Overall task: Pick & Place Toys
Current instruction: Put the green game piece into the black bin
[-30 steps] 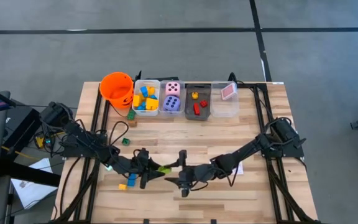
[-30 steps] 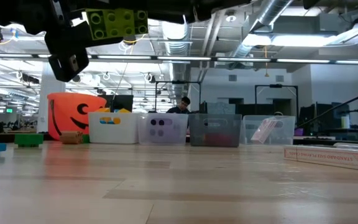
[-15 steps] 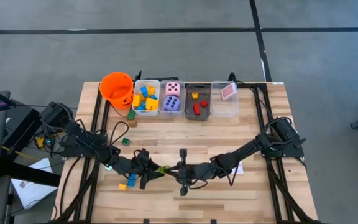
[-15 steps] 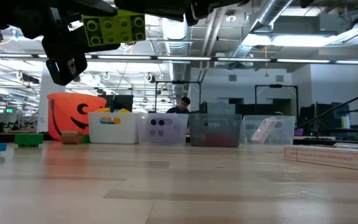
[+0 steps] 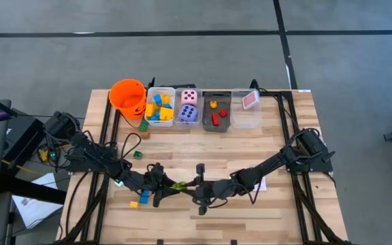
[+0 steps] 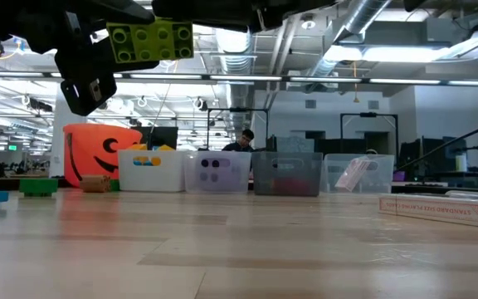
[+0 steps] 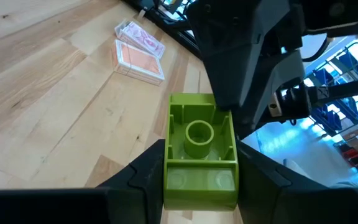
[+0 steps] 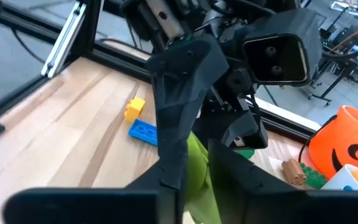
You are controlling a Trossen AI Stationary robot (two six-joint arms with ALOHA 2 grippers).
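Green block [image 7: 199,149]: held in the air above the desk's front middle, between the two end effectors; its hollow underside faces the left wrist camera; in the low view it hangs high at the upper left [image 6: 150,42].
Left end effector [image 5: 168,186]: clamped on the green block, one finger [image 7: 143,177] on each side of it.
Right end effector [image 5: 190,186]: meets the left one nose to nose; its fingers [image 8: 178,118] are closed on the far end of the same block.
Desk [image 5: 278,129]: pale wood, with a row of containers along its back edge.
Bucket [image 5: 128,96]: orange, at the left end of the row.
Bin 1 [image 5: 160,106]: holds yellow and blue blocks.
Bin 2 [image 5: 188,107]: holds the pink die [image 5: 190,96] and the purple die [image 5: 188,113].
Bin 3 [image 5: 216,110]: grey, with red and yellow blocks.
Bin 4 [image 5: 246,109]: clear, with a pink card pack [image 5: 250,101].
Loose blocks: a blue one [image 5: 144,197] and a yellow one [image 5: 134,203] on the desk just below the left end effector; a small green one [image 5: 137,154] farther back.
Card box [image 7: 139,52]: lies flat on the desk under the right arm.
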